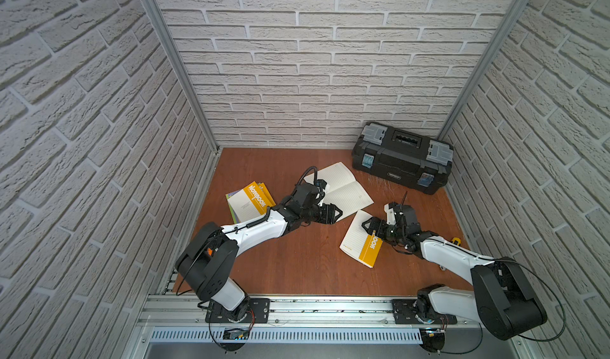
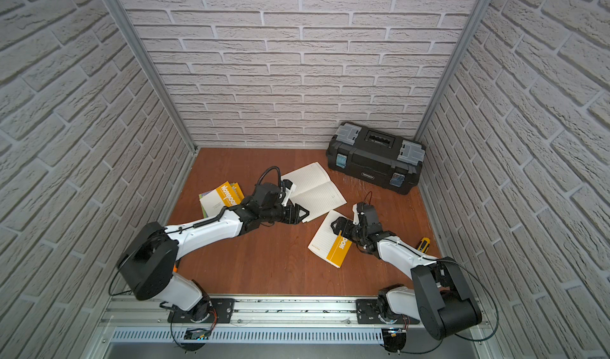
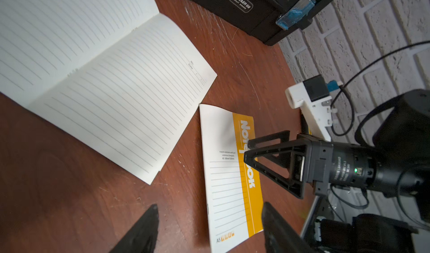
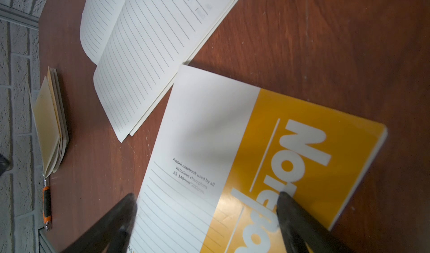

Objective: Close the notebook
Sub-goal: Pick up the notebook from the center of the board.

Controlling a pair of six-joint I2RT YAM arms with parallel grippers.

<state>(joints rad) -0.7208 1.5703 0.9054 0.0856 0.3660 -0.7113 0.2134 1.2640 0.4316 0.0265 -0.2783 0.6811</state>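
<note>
The open notebook [image 1: 343, 189] [image 2: 313, 189] lies flat on the wooden table, lined pages up, in front of the toolbox; it also shows in the left wrist view [image 3: 100, 77] and the right wrist view [image 4: 144, 42]. My left gripper [image 1: 338, 212] [image 2: 304, 213] [image 3: 209, 208] is open and empty, raised by the notebook's near edge. A closed yellow-and-white notebook [image 1: 359, 241] [image 3: 228, 189] [image 4: 232, 135] lies nearer the front. My right gripper [image 1: 364, 225] [image 2: 335, 226] [image 4: 207, 197] stands open just above its cover, holding nothing.
A black toolbox [image 1: 401, 157] [image 2: 374, 157] stands at the back right corner. A stack of notebooks [image 1: 251, 200] [image 4: 50, 124] sits at the left behind my left arm. A yellow-handled screwdriver [image 2: 424, 243] lies by the right wall. An orange-black tool [image 4: 46, 205] lies near the stack.
</note>
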